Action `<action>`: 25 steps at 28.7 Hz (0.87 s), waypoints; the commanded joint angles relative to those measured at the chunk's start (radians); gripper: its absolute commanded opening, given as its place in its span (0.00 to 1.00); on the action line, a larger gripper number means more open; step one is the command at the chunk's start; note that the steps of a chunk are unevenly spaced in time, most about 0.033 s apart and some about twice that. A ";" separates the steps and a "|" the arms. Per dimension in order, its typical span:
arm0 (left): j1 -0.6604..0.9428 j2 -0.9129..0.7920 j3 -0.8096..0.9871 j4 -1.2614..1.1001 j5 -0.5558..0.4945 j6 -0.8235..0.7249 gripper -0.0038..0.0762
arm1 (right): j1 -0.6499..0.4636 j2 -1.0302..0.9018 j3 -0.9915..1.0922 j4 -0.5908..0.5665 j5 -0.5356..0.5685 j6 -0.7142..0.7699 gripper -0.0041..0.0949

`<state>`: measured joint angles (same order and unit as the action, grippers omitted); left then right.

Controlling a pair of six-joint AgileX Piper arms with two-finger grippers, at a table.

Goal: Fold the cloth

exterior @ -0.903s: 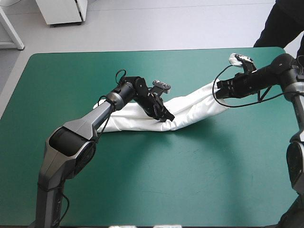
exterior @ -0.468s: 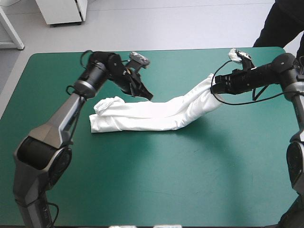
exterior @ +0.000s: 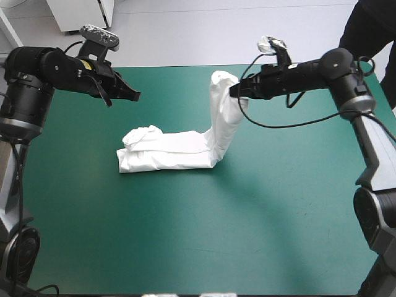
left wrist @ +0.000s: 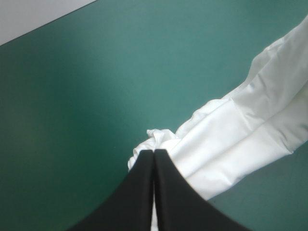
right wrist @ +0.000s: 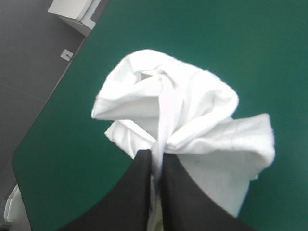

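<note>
The white T-shirt [exterior: 176, 151] lies as a long narrow folded strip on the teal-green cover, its left end bunched on the table. Its right end [exterior: 223, 102] is lifted upright above the table, held by my right gripper [exterior: 235, 91], which is shut on the T-shirt. In the right wrist view the cloth [right wrist: 173, 115] bulges ahead of the right gripper [right wrist: 156, 154], a pinch of it between the black fingers. My left gripper [exterior: 133, 96] hangs raised over the table's far left, shut and empty, apart from the cloth. Beyond the left gripper [left wrist: 154, 153], the left wrist view shows the strip [left wrist: 236, 134].
The teal-green table [exterior: 198, 235] shows bare cover in front of the T-shirt and at both sides. A dark-clothed person [exterior: 371, 28] stands beyond the table's far right corner.
My left gripper has left the cloth's middle and risen away to the far left. My right gripper has lifted the cloth's right end and carried it leftward, standing that end upright.
</note>
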<state>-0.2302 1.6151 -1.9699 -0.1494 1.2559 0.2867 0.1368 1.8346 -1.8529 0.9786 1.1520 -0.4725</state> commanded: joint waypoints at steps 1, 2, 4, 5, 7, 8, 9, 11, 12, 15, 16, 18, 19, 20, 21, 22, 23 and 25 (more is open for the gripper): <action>0.001 -0.075 -0.030 -0.012 -0.010 -0.011 0.04 | 0.079 0.009 -0.088 0.066 -0.043 0.014 0.02; 0.001 -0.078 -0.030 -0.012 -0.008 -0.011 0.04 | 0.101 0.031 -0.103 0.066 -0.049 0.016 0.02; 0.001 -0.088 -0.030 -0.012 -0.005 -0.011 0.04 | 0.137 0.078 -0.132 0.066 -0.060 0.016 0.03; 0.001 -0.094 -0.030 -0.012 -0.005 -0.011 0.04 | 0.156 0.103 -0.147 0.066 -0.064 0.016 0.03; 0.001 -0.102 -0.028 -0.010 -0.005 -0.011 0.04 | 0.192 0.150 -0.174 0.066 -0.070 0.016 0.03; 0.001 -0.106 -0.028 -0.008 -0.003 -0.011 0.04 | 0.205 0.171 -0.186 0.066 -0.071 0.016 0.03; 0.001 -0.108 -0.028 -0.008 -0.003 -0.011 0.04 | 0.221 0.196 -0.202 0.066 -0.076 0.016 0.02; 0.001 -0.115 -0.028 -0.008 -0.003 -0.011 0.04 | 0.248 0.245 -0.232 0.070 -0.082 0.016 0.02; 0.001 -0.116 -0.028 -0.008 -0.001 -0.011 0.04 | 0.265 0.268 -0.250 0.070 -0.082 0.016 0.02; 0.001 -0.118 -0.028 0.022 0.011 -0.016 0.04 | 0.302 0.326 -0.302 0.070 -0.084 0.016 0.02; 0.001 -0.120 -0.028 0.029 0.013 -0.018 0.04 | 0.314 0.340 -0.317 0.070 -0.084 0.014 0.03; 0.001 -0.122 -0.028 0.035 0.013 -0.018 0.04 | 0.336 0.367 -0.355 0.074 -0.080 -0.004 0.03; 0.001 -0.122 -0.026 0.035 0.013 -0.018 0.04 | 0.345 0.376 -0.369 0.077 -0.078 -0.012 0.04; 0.001 -0.122 -0.027 0.035 0.014 -0.018 0.04 | 0.354 0.385 -0.385 0.077 -0.078 -0.021 0.07; 0.001 -0.124 -0.024 0.035 0.014 -0.018 0.04 | 0.365 0.394 -0.400 0.077 -0.077 -0.029 0.10; 0.001 -0.124 -0.022 0.035 0.014 -0.018 0.04 | 0.370 0.399 -0.411 0.077 -0.076 -0.029 0.14; 0.001 -0.124 -0.022 0.035 0.015 -0.016 0.04 | 0.376 0.406 -0.423 0.077 -0.070 -0.029 0.19; 0.001 -0.124 -0.022 0.037 0.015 -0.015 0.04 | 0.393 0.409 -0.440 0.083 -0.058 -0.029 0.34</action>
<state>-0.2291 1.5339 -1.9700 -0.1023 1.2559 0.2796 0.5181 2.3089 -2.2431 0.9856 1.0925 -0.4853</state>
